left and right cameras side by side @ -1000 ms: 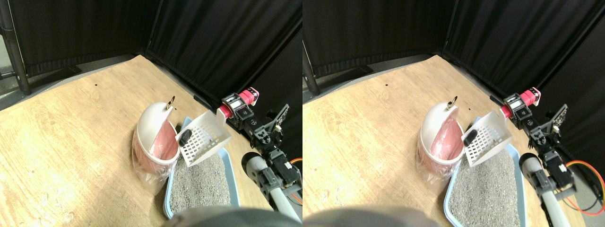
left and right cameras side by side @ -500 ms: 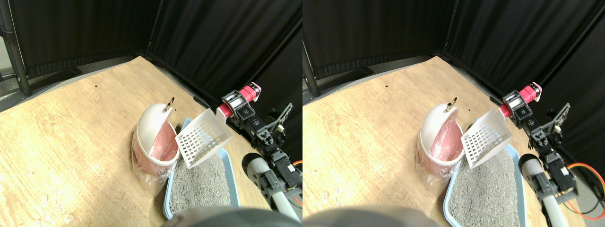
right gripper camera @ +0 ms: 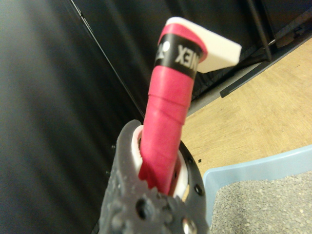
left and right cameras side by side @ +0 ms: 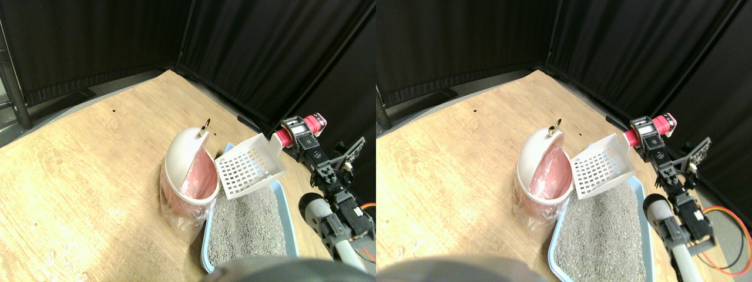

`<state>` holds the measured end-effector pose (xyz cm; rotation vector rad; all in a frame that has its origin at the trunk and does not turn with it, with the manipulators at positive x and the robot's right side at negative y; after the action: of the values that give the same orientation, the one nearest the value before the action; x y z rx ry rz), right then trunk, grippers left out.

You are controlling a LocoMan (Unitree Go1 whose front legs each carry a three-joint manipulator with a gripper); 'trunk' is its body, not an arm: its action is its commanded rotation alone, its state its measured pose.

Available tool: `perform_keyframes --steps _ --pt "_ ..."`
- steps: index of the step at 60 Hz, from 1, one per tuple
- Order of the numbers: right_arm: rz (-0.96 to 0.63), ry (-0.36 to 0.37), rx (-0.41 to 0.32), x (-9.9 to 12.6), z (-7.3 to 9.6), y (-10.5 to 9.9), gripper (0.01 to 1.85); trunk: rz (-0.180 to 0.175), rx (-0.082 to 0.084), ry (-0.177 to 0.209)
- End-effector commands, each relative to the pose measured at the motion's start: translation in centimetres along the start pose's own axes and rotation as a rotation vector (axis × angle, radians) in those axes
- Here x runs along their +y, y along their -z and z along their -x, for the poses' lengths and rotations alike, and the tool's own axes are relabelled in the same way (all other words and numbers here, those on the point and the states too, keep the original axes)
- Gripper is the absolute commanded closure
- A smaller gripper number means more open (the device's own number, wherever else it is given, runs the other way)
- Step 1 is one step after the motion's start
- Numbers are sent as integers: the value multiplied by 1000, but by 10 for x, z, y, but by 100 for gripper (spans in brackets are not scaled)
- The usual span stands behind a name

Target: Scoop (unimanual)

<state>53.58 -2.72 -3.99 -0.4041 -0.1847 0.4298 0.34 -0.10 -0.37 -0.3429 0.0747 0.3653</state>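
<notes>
The right gripper (left and right cameras side by side: 295, 130) is clamped on the red wrapped handle (right gripper camera: 169, 112) of the white slotted scoop (left and right cameras side by side: 249, 165), which hangs tilted in the air above the far end of the blue litter tray (left and right cameras side by side: 286, 207), its open edge just beside the pink-lined bin (left and right cameras side by side: 188, 170).

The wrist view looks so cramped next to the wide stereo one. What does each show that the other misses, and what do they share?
Only the stereo pair view shows the white slotted scoop with nothing visible in it, tipped beside the open pink-lined bin, and the right gripper from outside. Only the wrist view shows the red wrapped handle passing through the jaw frame up close. Both show the handle, the blue litter tray of grey litter, the wooden floor and the black curtains.
</notes>
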Motion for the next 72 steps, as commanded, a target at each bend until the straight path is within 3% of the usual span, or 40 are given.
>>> perform_keyframes --steps 1,9,15,16,29,31,33,42,50,72 --pt "-51 84 -9 -12 2 3 172 -7 -26 19" --pt "-148 130 10 -24 8 12 158 -27 -18 38" --pt "-177 167 11 -37 16 22 162 -45 -15 57" --pt "-183 175 10 -39 18 24 180 -51 -13 62" --pt "-251 250 1 -60 36 41 180 -89 2 111" --pt "-282 272 8 -64 40 46 165 -96 6 120" --pt "-295 281 10 -66 42 48 162 -103 9 128" --pt "-367 357 24 -80 58 62 180 -124 23 158" --pt "-391 376 9 -90 69 73 180 -141 35 179" --pt "-489 434 -17 -100 100 108 180 -181 48 225"
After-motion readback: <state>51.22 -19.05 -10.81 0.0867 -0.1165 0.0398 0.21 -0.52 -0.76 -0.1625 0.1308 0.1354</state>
